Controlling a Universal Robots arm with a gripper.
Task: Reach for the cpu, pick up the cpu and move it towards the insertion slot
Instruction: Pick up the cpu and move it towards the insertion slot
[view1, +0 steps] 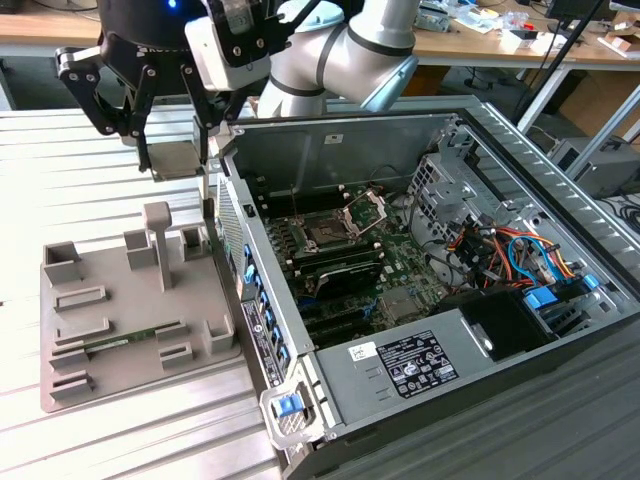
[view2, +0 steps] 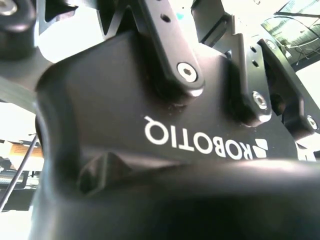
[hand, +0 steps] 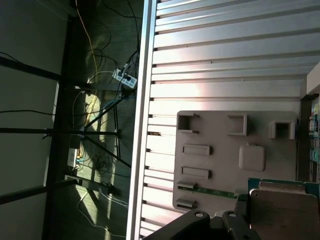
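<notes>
Your gripper (view1: 176, 165) hangs above the grey tray (view1: 110, 370), fingers (view1: 145, 150) pinching what looks like the cpu (view1: 182, 158) by its edges. Pickup is done and the chip is lifted clear. The insertion slot (view1: 326, 236) lies well apart inside the open case (view1: 330, 140). The carry is barely begun.

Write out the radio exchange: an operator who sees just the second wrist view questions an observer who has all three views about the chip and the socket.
Operator: From the second wrist view I can't tell. Is the chip held?
Observer: Yes. In the exterior view the fingers are shut on the chip.
Operator: Is it at the socket?
Observer: No. It hangs above the grey tray, outside the open computer case where the socket sits.
</notes>
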